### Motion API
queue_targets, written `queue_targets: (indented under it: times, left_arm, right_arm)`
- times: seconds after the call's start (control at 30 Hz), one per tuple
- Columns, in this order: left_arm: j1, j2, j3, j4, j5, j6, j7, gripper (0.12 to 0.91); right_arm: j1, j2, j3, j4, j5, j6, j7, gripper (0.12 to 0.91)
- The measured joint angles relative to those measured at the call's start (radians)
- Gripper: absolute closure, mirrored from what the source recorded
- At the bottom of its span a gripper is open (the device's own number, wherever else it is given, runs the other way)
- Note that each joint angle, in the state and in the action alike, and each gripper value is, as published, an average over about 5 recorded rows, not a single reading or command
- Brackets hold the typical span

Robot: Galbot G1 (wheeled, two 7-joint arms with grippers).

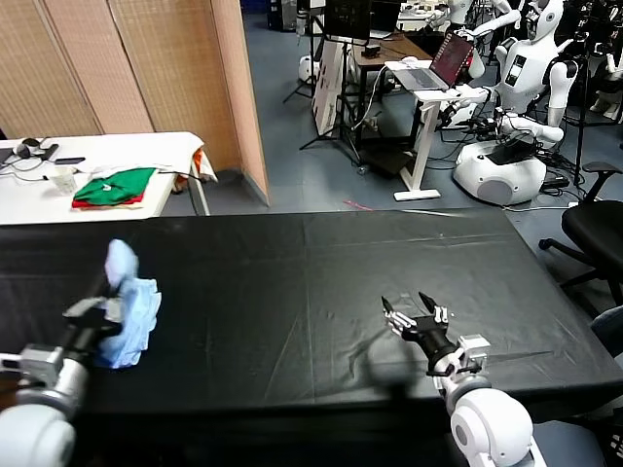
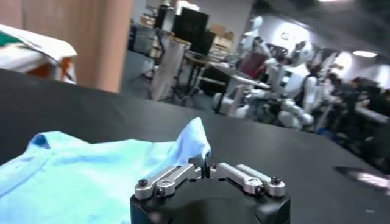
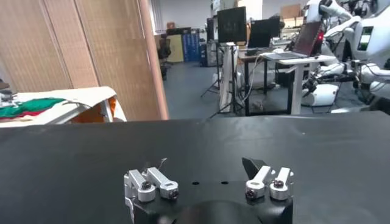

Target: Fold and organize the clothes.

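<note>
The clothes are one pale sky-blue T-shirt [image 1: 131, 309], bunched in a heap on the left part of the black table [image 1: 311, 282], with one fold standing up. My left gripper [image 1: 102, 306] is at the heap's near-left side. In the left wrist view the left gripper [image 2: 204, 164] is shut on a peaked edge of the T-shirt [image 2: 91, 176], which spreads out on the table beyond the fingers. My right gripper [image 1: 414, 311] hovers low over the table's front right, open and holding nothing. In the right wrist view the right gripper [image 3: 204, 164] shows only black cloth between its fingers.
A green-and-red pile of folded clothes [image 1: 115, 187] lies on a white side table [image 1: 146, 151] beyond the far left edge. Past the black table stand a wooden partition [image 1: 146, 68], desks with a laptop [image 1: 443, 63] and other robots [image 1: 516, 107]. An office chair [image 1: 594, 229] is at right.
</note>
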Motion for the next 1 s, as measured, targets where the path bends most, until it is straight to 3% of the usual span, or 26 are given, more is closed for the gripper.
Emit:
queue_targets:
  times: [0.1, 0.3, 0.5, 0.57, 0.7, 0.87, 0.93, 1.0]
  left_arm:
    - [-0.024, -0.078, 0.109, 0.0, -0.026, 0.005, -0.019, 0.869]
    - [-0.067, -0.231, 0.316, 0.061, 0.046, -0.021, -0.015, 0.869]
    - [-0.072, -0.299, 0.423, 0.1, 0.066, -0.035, 0.005, 0.857]
    - [-0.073, -0.304, 0.437, 0.1, 0.066, -0.046, 0.021, 0.796]
    - [-0.083, -0.297, 0.436, 0.093, 0.073, -0.086, 0.048, 0.566]
    - [-0.108, -0.261, 0.384, 0.085, 0.099, -0.141, 0.015, 0.251]
    - [-0.111, -0.241, 0.357, 0.081, 0.107, -0.153, 0.005, 0.17]
    - [-0.106, -0.222, 0.334, 0.077, 0.119, -0.161, 0.004, 0.138]
  right_arm:
    - [-0.003, 0.007, 0.0, -0.006, -0.006, 0.003, -0.001, 0.118]
    - [0.006, 0.008, -0.01, -0.008, 0.02, -0.005, -0.001, 0.118]
    - [0.023, -0.024, -0.035, 0.002, 0.13, -0.06, 0.007, 0.118]
    - [0.031, -0.038, -0.051, 0.005, 0.173, -0.085, 0.013, 0.118]
    - [0.049, -0.058, -0.101, 0.003, 0.255, -0.134, 0.027, 0.118]
    - [0.073, -0.06, -0.175, -0.008, 0.324, -0.16, 0.053, 0.118]
    - [0.081, -0.053, -0.204, -0.017, 0.344, -0.166, 0.065, 0.118]
    - [0.089, -0.042, -0.234, -0.028, 0.363, -0.173, 0.079, 0.118]
